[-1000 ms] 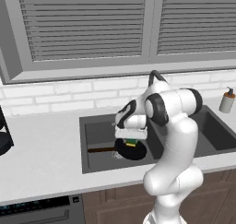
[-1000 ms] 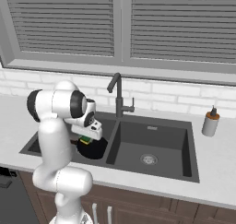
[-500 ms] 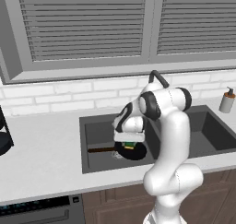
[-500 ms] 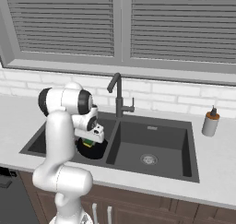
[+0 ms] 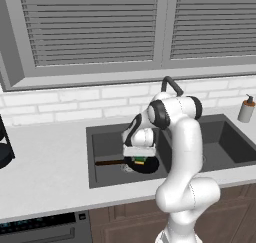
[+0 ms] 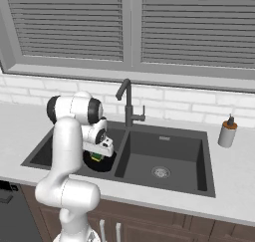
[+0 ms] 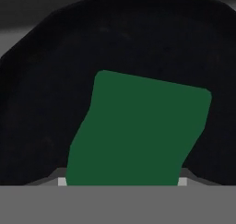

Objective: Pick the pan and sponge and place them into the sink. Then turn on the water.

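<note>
The black pan lies in the left basin of the dark sink, its reddish-brown handle pointing left. My gripper points straight down just over the pan and is shut on the sponge, a small yellow and green block. From the right the same gripper holds the sponge low over the pan. In the hand view the sponge's green face fills the space between my fingers, with the pan's black floor close behind it.
The dark gooseneck faucet stands behind the divider between the basins. The right basin holds a round drain. A beige soap dispenser stands on the counter at the right. Light counter stretches to the left.
The arm's upper joints have shifted slightly forward. The hand with the sponge has stayed over the pan, barely lower.
</note>
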